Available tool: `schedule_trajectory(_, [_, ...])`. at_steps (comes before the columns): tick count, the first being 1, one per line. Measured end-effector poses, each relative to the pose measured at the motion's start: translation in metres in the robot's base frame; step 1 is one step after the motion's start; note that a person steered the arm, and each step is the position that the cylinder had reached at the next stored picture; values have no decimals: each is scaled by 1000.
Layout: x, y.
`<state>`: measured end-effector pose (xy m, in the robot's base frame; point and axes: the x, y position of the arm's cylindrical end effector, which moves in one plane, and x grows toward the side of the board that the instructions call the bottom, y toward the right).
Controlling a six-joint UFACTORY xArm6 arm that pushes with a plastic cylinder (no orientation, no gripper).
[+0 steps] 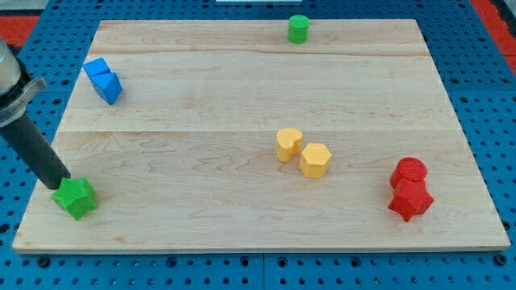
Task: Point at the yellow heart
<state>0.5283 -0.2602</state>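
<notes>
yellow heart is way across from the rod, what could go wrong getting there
My tip sits against the green star at the board's lower left corner; a careless start could shove it off the edge. The yellow heart almost touches the yellow hexagon, so I might point at the wrong yellow block. Coming in too far could nudge the heart out of place.

My tip (64,180) sits near the counter's (242,89) bottom-left corner in the view, touching the upper-left edge of the green star (76,198). Blue blocks (103,80) lie toward the top left, well apart from the star. Green cylinder (298,29) is at the top edge, right of centre. Yellow heart (288,145) is just right of centre, with the yellow hexagon (315,159) just beside it, lower right. Red cylinder (409,171) is at the far right, with the red star (411,200) touching it below.
</notes>
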Motion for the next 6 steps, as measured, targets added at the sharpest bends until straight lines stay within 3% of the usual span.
schedule_trajectory(1, [-2,-3])
schedule_trajectory(2, [-36,0])
schedule_trajectory(4, [-75,228])
schedule_trajectory(5, [-119,337])
schedule_trajectory(6, [-199,407])
